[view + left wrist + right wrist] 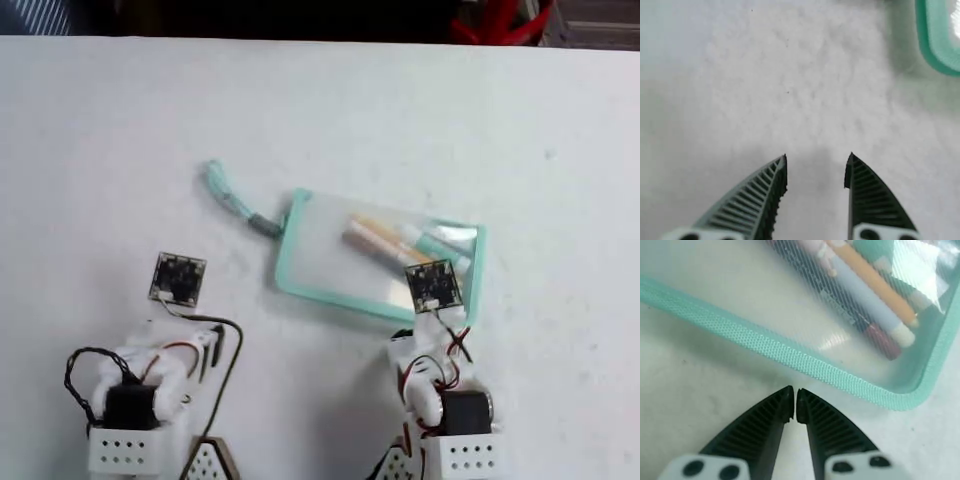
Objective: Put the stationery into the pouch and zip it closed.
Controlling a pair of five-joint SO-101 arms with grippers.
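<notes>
At R tool (794, 394): closed, tips touching, nothing gripped. Just ahead of tips, not touching: teal edge of pouch (790, 357), flat on white counter (120, 120). Farther ahead, inside pouch behind clear mesh side: stationery (865, 295), several pens/markers lying side by side. At L tool (817, 159): open, empty, over bare counter. Ahead & off to one side of L tool, well apart: corner of pouch. Teal strap (230, 195) at pouch end nearer L tool.
</notes>
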